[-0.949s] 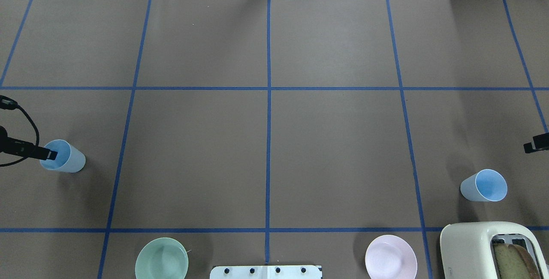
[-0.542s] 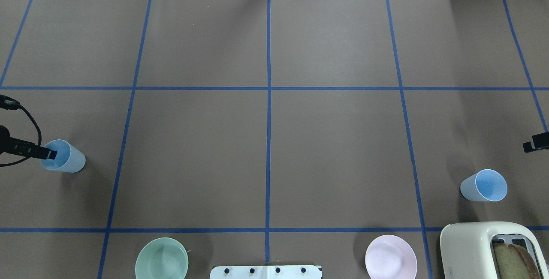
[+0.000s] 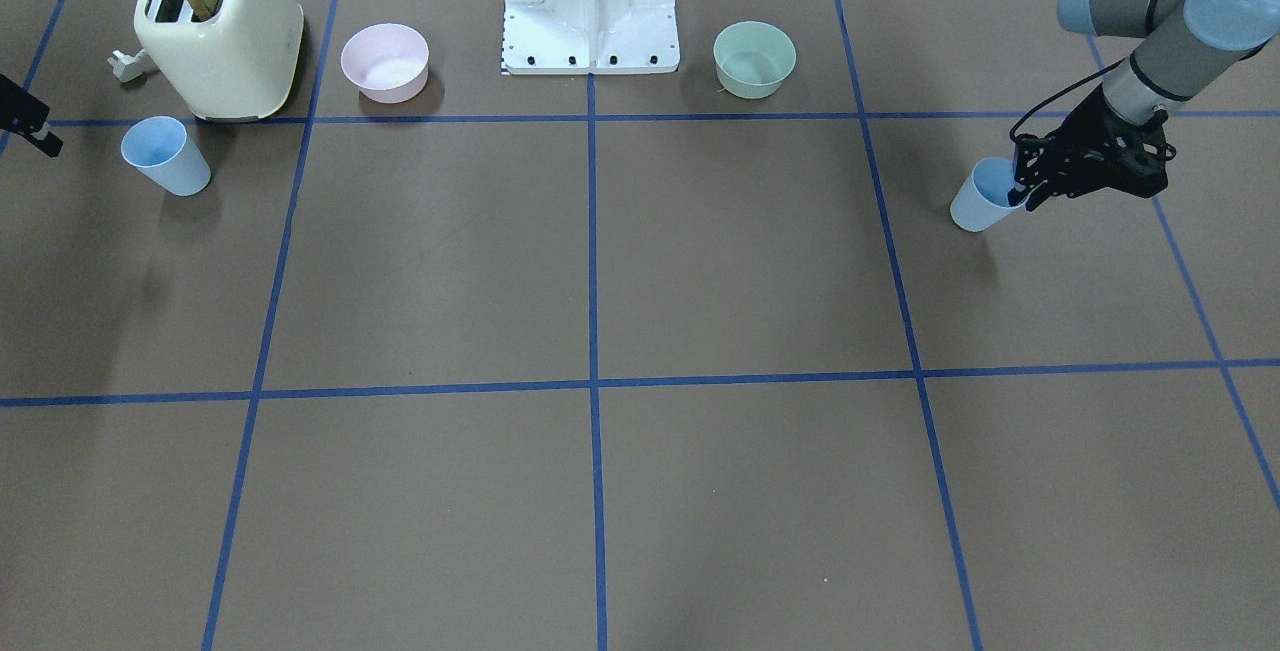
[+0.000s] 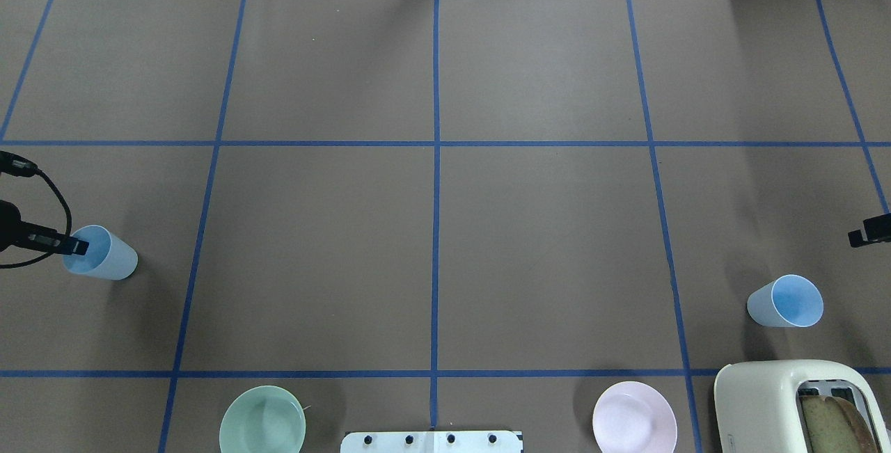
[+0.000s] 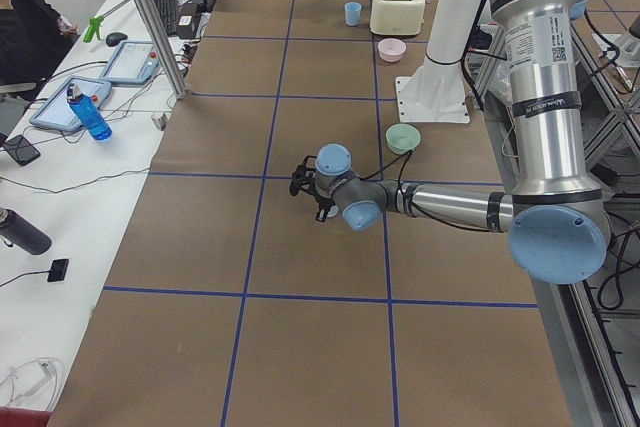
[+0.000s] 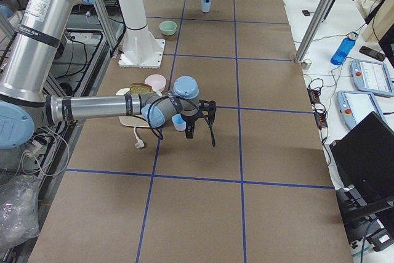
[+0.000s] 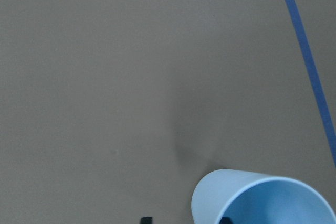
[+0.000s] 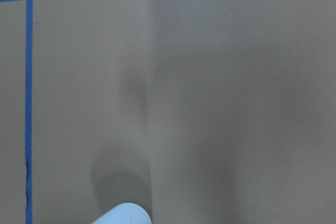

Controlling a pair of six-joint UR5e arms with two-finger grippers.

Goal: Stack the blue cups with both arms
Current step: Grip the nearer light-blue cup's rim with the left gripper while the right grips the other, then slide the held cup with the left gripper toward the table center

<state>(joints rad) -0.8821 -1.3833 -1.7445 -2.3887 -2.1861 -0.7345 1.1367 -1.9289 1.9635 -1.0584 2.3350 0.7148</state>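
Observation:
One blue cup (image 4: 104, 263) stands upright at the table's left; it also shows in the front view (image 3: 975, 203) and the left wrist view (image 7: 262, 198). My left gripper (image 4: 69, 246) (image 3: 1030, 193) straddles its rim, closing, one finger inside the cup and one outside. The second blue cup (image 4: 785, 301) (image 3: 165, 156) stands upright at the right, near the toaster; its base shows at the bottom of the right wrist view (image 8: 123, 214). My right gripper (image 4: 866, 234) (image 6: 200, 133) hovers apart from it, farther from the robot, fingers spread and empty.
A cream toaster (image 4: 793, 404) with bread stands next to the right cup. A pink bowl (image 4: 634, 417) and a green bowl (image 4: 262, 419) flank the white base pedestal (image 3: 590, 6). Blue tape lines grid the brown table.
My left gripper has moved slightly down while closing at the cup's rim, and the cup has barely shifted with it. The right gripper and right cup have not moved.

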